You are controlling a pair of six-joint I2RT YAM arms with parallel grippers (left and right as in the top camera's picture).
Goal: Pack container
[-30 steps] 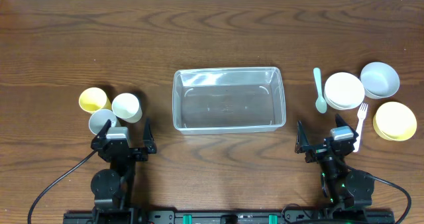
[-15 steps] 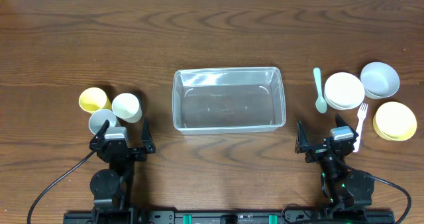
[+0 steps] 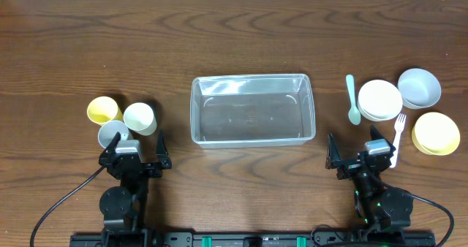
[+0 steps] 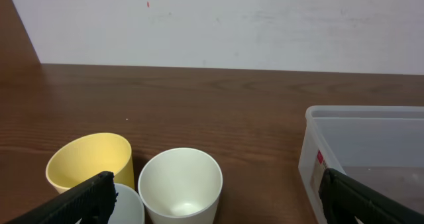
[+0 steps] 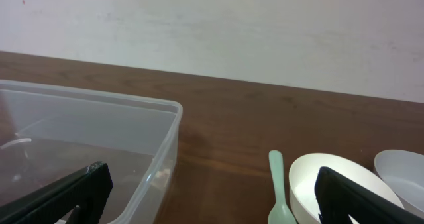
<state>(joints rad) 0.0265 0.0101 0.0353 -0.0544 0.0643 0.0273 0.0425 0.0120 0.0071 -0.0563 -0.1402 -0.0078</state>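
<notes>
The clear plastic container (image 3: 252, 109) stands empty at the table's middle; it also shows in the left wrist view (image 4: 361, 151) and the right wrist view (image 5: 86, 128). Left of it stand a yellow cup (image 3: 104, 110), a white cup (image 3: 140, 118) and a grey cup (image 3: 112, 134). Right of it lie a pale green spoon (image 3: 352, 99), a white bowl (image 3: 379, 100), a grey bowl (image 3: 419, 88), a yellow bowl (image 3: 436, 134) and a white fork (image 3: 398, 136). My left gripper (image 3: 137, 155) is open and empty, just in front of the cups. My right gripper (image 3: 358, 156) is open and empty, in front of the white bowl.
A white wall runs behind the table's far edge (image 4: 218, 25). Bare wood lies between the container and both grippers, and behind the container.
</notes>
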